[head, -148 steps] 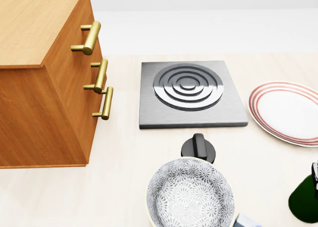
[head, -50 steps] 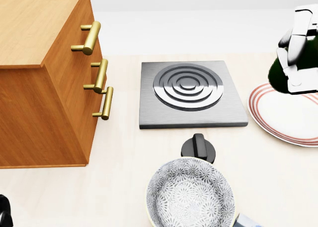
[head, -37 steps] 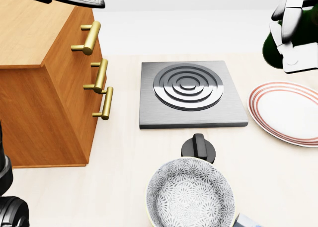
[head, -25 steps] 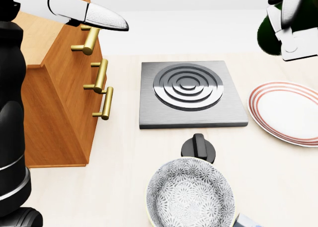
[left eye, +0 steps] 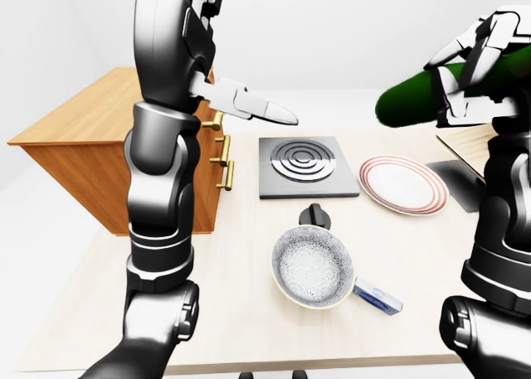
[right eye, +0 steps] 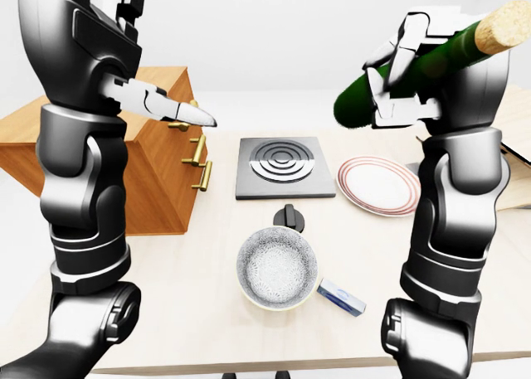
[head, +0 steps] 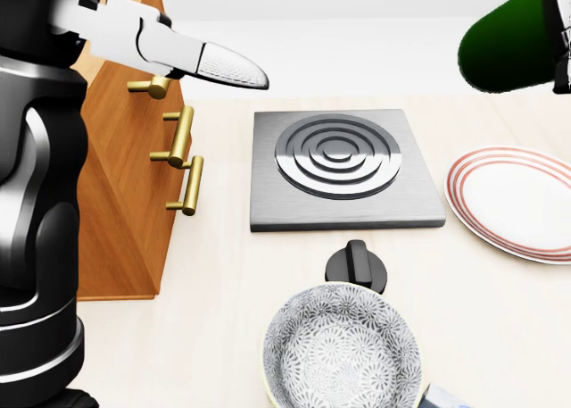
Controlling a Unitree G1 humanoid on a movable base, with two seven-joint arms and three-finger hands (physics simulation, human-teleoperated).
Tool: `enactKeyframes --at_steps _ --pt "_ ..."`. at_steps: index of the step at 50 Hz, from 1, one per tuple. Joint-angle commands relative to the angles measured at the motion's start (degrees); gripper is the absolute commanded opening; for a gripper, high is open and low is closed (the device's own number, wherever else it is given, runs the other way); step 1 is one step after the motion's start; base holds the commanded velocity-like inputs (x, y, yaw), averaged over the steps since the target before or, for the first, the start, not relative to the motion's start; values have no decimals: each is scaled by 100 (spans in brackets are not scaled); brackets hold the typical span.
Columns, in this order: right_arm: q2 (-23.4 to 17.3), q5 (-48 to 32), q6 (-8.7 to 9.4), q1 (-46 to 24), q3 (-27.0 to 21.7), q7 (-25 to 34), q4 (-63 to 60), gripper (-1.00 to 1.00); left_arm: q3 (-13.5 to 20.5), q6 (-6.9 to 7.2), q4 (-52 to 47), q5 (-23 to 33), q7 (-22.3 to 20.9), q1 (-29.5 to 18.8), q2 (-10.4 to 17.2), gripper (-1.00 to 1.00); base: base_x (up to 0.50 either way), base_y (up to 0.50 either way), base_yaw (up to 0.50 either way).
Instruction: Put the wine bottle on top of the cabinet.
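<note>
The green wine bottle [right eye: 361, 93] with a cork top lies tilted almost level, high over the table's right side, above the striped plate. My right hand [right eye: 400, 70] is shut round its middle. In the head view only its dark green base [head: 508, 42] shows at the top right. The wooden cabinet [left eye: 87, 118] with brass handles stands at the left of the table. My left hand [left eye: 253, 107] is raised beside the cabinet's drawer side, fingers stretched out flat, open and empty. My left arm hides part of the cabinet in all views.
A steel hob plate [head: 339, 162] lies mid-table with a black knob [head: 357, 265] below it. A patterned bowl [head: 343, 354] sits at the bottom. A red-rimmed plate [head: 517, 198] lies at the right. A small blue packet [right eye: 340, 296] lies beside the bowl.
My right hand has lifted the bottle from the lower right to the top right and tilted it. My left arm has risen into view in front of the cabinet.
</note>
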Motion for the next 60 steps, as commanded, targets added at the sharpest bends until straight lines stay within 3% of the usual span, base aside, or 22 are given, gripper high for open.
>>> enactKeyframes --at_steps 1,14,27,32,44,60 --pt "-138 985 0 112 -108 -740 45 -100 -72 0 0 68 -17 42 -134 100 0 0 0" --pt "-124 1118 0 169 -30 -825 44 -100 -328 0 154 125 61 -65 -596 100 0 0 0" --pt "-55 1055 0 -313 243 -817 350 -100 -466 0 624 293 -28 202 -863 100 0 0 0" --pt "30 967 0 -516 365 -777 469 -100 -592 0 300 377 -72 458 -995 100 0 0 0" --pt "154 928 0 -571 411 -762 448 -100 -670 0 422 514 -144 720 -1133 100 0 0 0" --pt "620 603 0 -514 693 -624 900 -100 -719 0 489 608 -209 819 -1226 100 0 0 0"
